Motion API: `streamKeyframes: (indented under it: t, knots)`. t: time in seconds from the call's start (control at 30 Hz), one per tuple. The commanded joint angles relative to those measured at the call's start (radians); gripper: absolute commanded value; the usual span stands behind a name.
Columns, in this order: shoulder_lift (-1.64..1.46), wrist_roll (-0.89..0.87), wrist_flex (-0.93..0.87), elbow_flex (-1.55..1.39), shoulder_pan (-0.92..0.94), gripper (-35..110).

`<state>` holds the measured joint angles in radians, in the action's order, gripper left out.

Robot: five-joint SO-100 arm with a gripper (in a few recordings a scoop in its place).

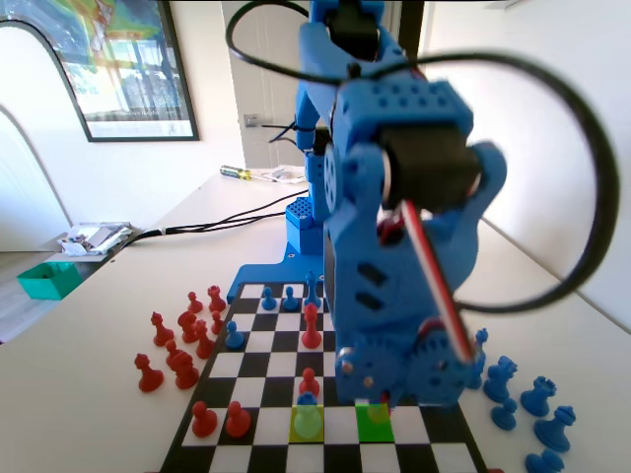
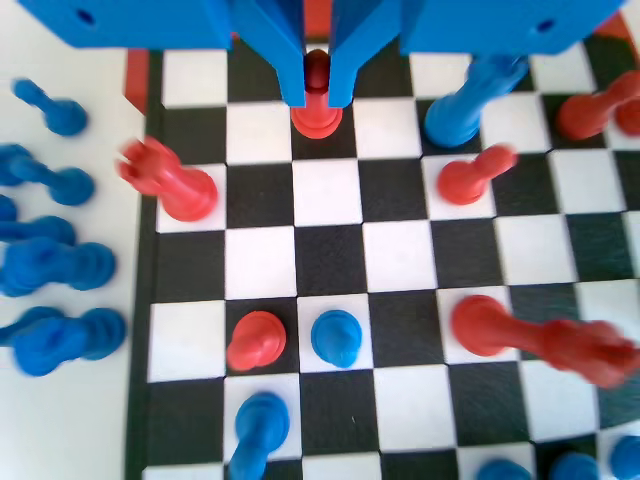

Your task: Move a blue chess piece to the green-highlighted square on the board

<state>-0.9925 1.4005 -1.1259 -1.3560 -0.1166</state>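
Note:
In the wrist view my gripper [image 2: 316, 100] hangs at the top centre, its two jaws pressed against the head of a red pawn [image 2: 316, 118] whose base sits over a black square of the board [image 2: 330, 255]. In the fixed view the gripper [image 1: 381, 400] is low over the green-highlighted square [image 1: 373, 424] near the board's [image 1: 266, 340] front edge. One blue chess piece, a pawn [image 2: 336, 338], stands three squares behind the gripper, beside another red pawn [image 2: 257, 340]. Another, taller blue piece [image 1: 307, 402] stands on the yellow-green square [image 1: 307, 426].
Blue pieces [image 1: 523, 394] lie off the board to the right in the fixed view, red ones [image 1: 177, 345] to the left. Near the gripper in the wrist view stand a tall blue piece [image 2: 465, 105], a red pawn [image 2: 470, 178] and a red piece [image 2: 170, 185].

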Motion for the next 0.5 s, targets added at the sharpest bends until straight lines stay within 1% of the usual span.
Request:
streamKeyframes:
  t: [0.0, 0.23, 0.47]
  knots:
    - [-0.206, 0.014, -0.078, 0.011, 0.002, 1]
    - [-0.426, 0.025, -0.184, -0.063, 0.077, 1]
    - [-0.614, 0.049, -0.262, -0.132, 0.255, 1]
